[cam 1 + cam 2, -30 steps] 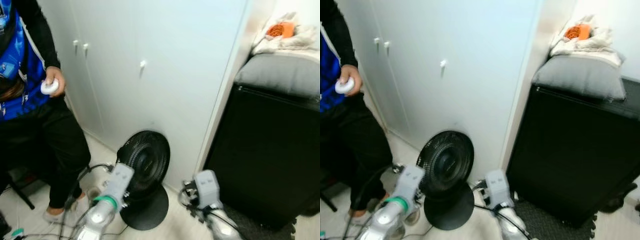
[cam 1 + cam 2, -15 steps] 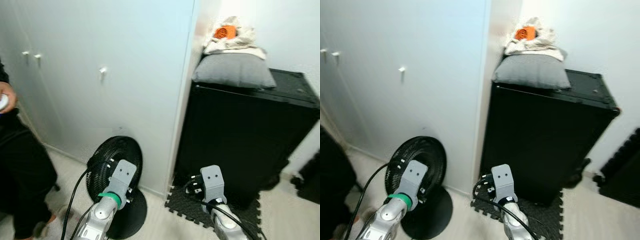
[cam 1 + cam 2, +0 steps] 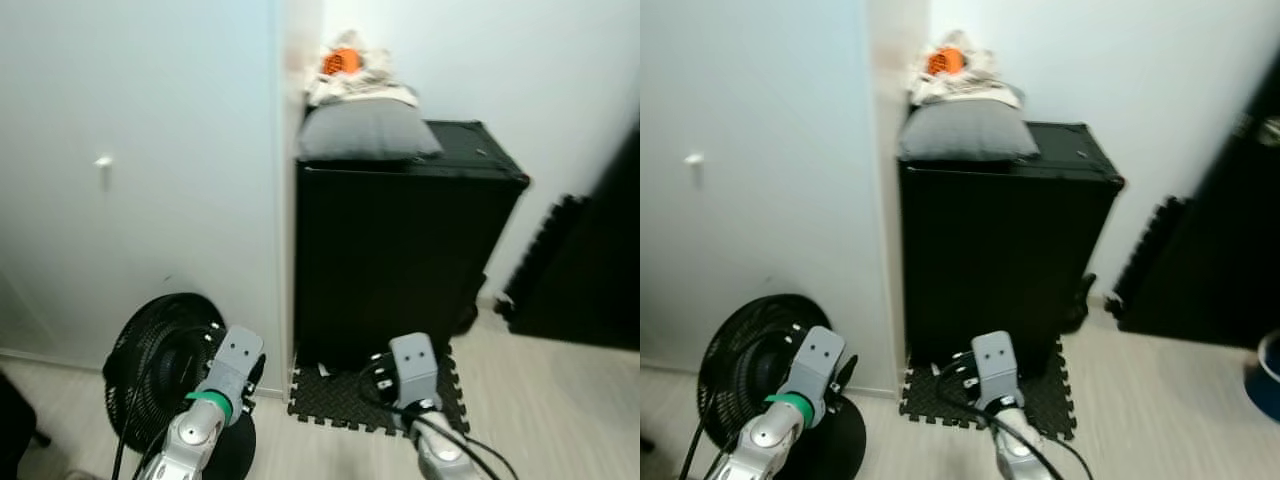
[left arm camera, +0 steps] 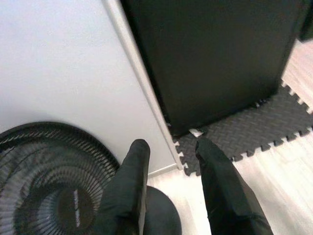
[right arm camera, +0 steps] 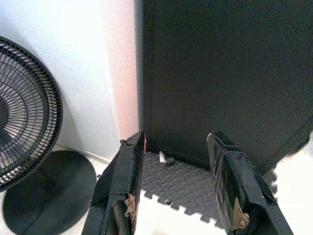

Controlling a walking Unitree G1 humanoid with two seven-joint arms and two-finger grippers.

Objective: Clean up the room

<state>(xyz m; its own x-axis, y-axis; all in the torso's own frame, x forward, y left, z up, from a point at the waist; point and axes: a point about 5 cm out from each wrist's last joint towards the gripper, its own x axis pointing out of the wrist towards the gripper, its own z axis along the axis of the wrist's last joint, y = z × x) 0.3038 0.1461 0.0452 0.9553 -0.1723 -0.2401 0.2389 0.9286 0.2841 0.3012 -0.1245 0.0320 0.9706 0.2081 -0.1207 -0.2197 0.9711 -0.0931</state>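
Observation:
A black cabinet [image 3: 400, 250] stands against the wall beside a white cupboard [image 3: 130, 180]. On top of it lie a grey cushion [image 3: 365, 130] and a crumpled white cloth with something orange [image 3: 343, 62] in it. A small white scrap [image 5: 164, 157] lies on the black foam mat [image 3: 370, 400] at the cabinet's foot. My left arm [image 3: 228, 365] and right arm [image 3: 412, 368] are held low in front of me. The left gripper [image 4: 171, 146] is open and empty over the cupboard's corner. The right gripper [image 5: 175, 142] is open and empty, facing the cabinet's base.
A black floor fan [image 3: 160, 365] with its cable stands at the lower left against the cupboard. Dark foam mats [image 3: 570, 270] lean against the wall on the right. A blue rim [image 3: 1270, 375] shows at the far right. Pale floor lies open to the right of the mat.
The camera has swung to the right: the person with the white object has left the picture and the black cabinet is now central. Both arms keep the same pose.

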